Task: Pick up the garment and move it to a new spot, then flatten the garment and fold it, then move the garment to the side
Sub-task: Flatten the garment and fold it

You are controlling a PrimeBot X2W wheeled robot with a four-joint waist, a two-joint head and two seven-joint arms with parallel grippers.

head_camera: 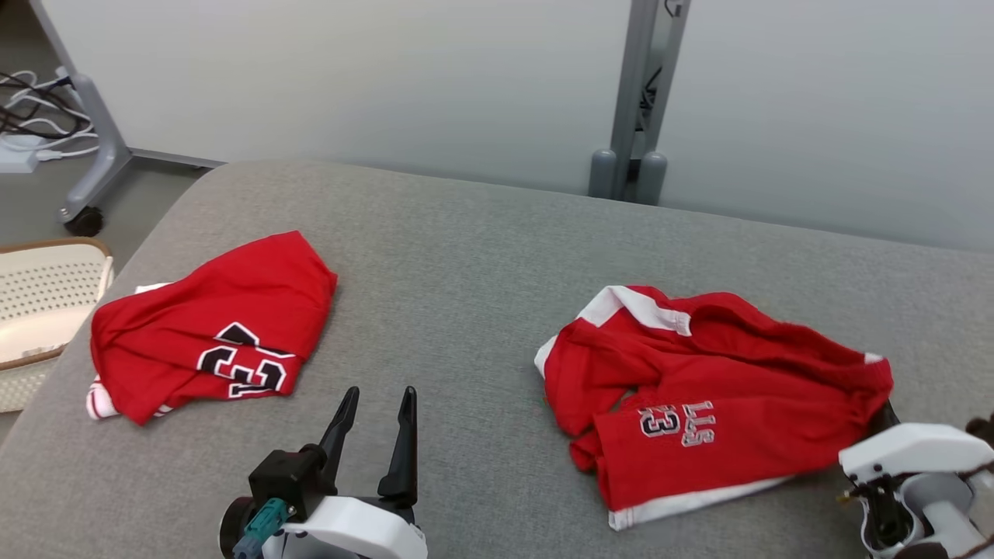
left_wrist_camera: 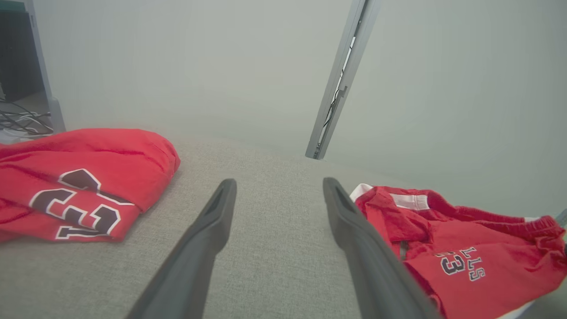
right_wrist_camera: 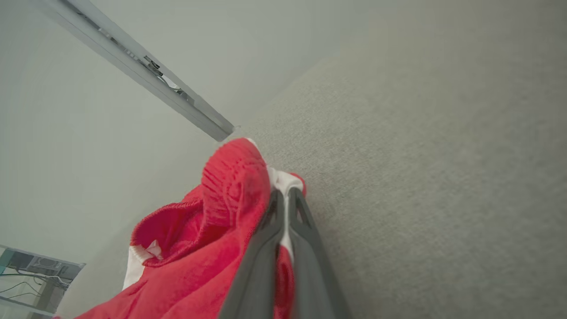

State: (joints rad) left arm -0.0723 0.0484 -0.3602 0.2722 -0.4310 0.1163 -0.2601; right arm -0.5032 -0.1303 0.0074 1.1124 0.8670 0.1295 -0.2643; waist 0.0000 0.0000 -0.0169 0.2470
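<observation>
The garment [head_camera: 714, 388] is a crumpled pair of red shorts with white trim and a "23" print, lying at the right of the grey padded table [head_camera: 466, 256]. My right gripper [right_wrist_camera: 285, 195] is shut on its right waistband edge, pinching red and white fabric [right_wrist_camera: 212, 248] between the fingers. In the head view its white wrist housing [head_camera: 916, 458] sits at the garment's lower right corner, with the fingertips hidden by cloth. My left gripper [head_camera: 380, 396] stands open over bare table to the left of the garment [left_wrist_camera: 465, 248], holding nothing [left_wrist_camera: 279, 184].
A second red garment [head_camera: 210, 326] with a large "23" lies folded at the table's left [left_wrist_camera: 79, 177]. A white perforated basket [head_camera: 46, 295] sits off the left edge. A grey post [head_camera: 633, 101] stands behind the table, with cables [head_camera: 31, 116] on the floor at far left.
</observation>
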